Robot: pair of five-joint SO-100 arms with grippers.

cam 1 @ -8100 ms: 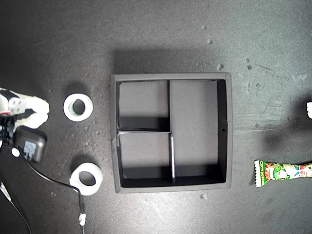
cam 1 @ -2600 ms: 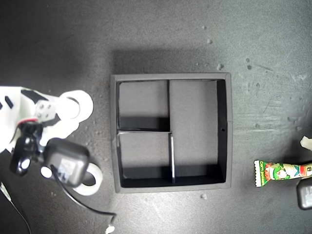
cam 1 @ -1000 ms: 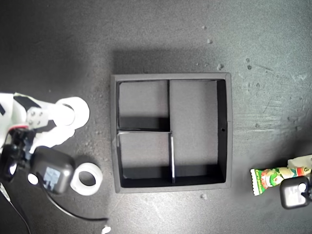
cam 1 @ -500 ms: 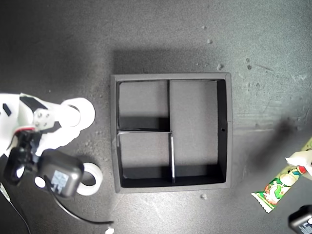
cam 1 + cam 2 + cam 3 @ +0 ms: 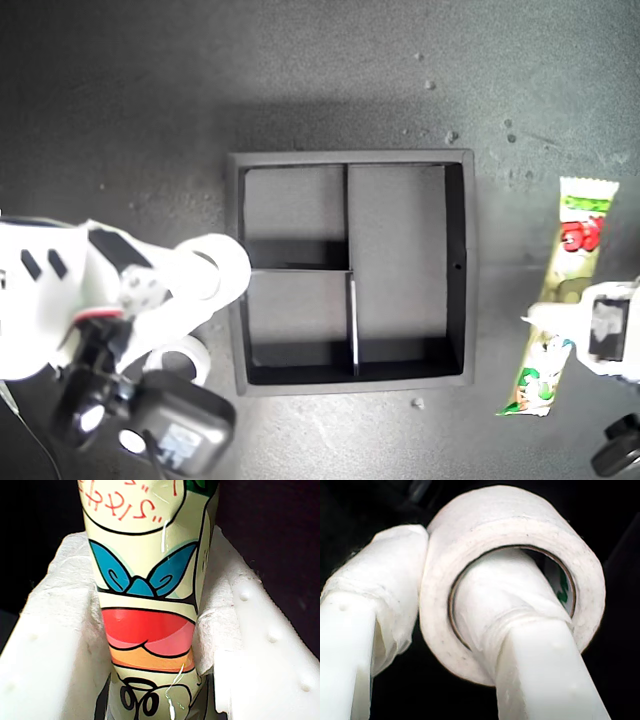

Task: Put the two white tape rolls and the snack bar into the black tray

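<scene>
The black tray (image 5: 460, 270) sits mid-table in the exterior view, all three compartments bare, with open dark table surface (image 5: 320, 70) on every side of it and a few pale crumbs (image 5: 451, 136) near its upper corner on the exterior view's right. My first gripper (image 5: 560, 312) is clamped on the snack bar (image 5: 575, 225), which hangs clear of the tray's wall on the exterior view's right, running roughly parallel to that wall with a gap of table between. In the first wrist view the padded fingers (image 5: 60, 645) press the wrapper (image 5: 147, 605) from both sides (cream ground, blue bow shape, red and orange bands, red lettering). My second gripper (image 5: 200, 285) grips one white tape roll (image 5: 222, 268), one finger through its open centre and one outside its wall; the roll hangs at the tray's edge on the exterior view's left, near the divider between the two small compartments. The second white tape roll (image 5: 186, 356) lies on the table just outside that edge, partly covered by the arm.
</scene>
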